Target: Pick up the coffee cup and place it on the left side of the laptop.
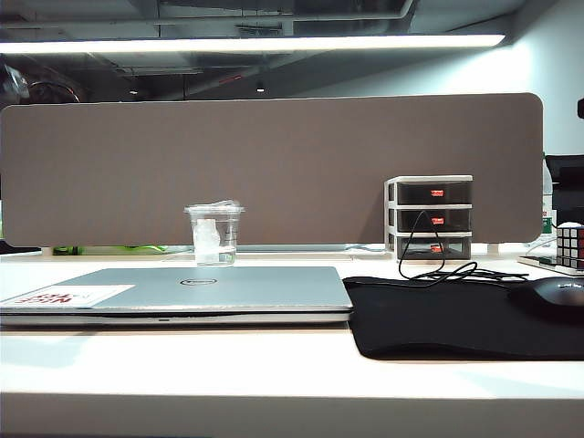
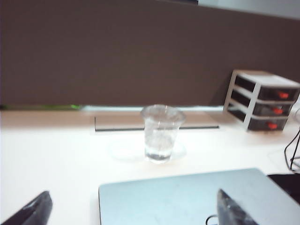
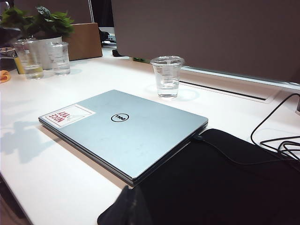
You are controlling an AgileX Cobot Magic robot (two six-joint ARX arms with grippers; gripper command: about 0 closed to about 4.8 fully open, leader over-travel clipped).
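Observation:
The coffee cup (image 1: 215,233), clear plastic with a clear lid, stands upright on the white desk behind the closed silver laptop (image 1: 210,290). Neither arm appears in the exterior view. In the left wrist view the coffee cup (image 2: 161,132) is ahead, beyond the laptop's (image 2: 187,197) far edge. My left gripper (image 2: 133,199) is in the air short of the laptop, pointing level toward it, open, its dark fingertips (image 2: 40,206) far apart and empty. The right wrist view shows the coffee cup (image 3: 167,76) and laptop (image 3: 126,136) from the side. Of my right gripper only one dark finger (image 3: 135,208) shows, against the black mat.
A black mouse mat (image 1: 438,315) with a mouse (image 1: 552,297) lies right of the laptop. A small drawer unit (image 1: 430,217), a black cable (image 1: 438,266) and a puzzle cube (image 1: 570,245) stand behind. A brown partition (image 1: 274,164) backs the desk. A plant (image 3: 37,21) and two glasses (image 3: 28,58) stand far left.

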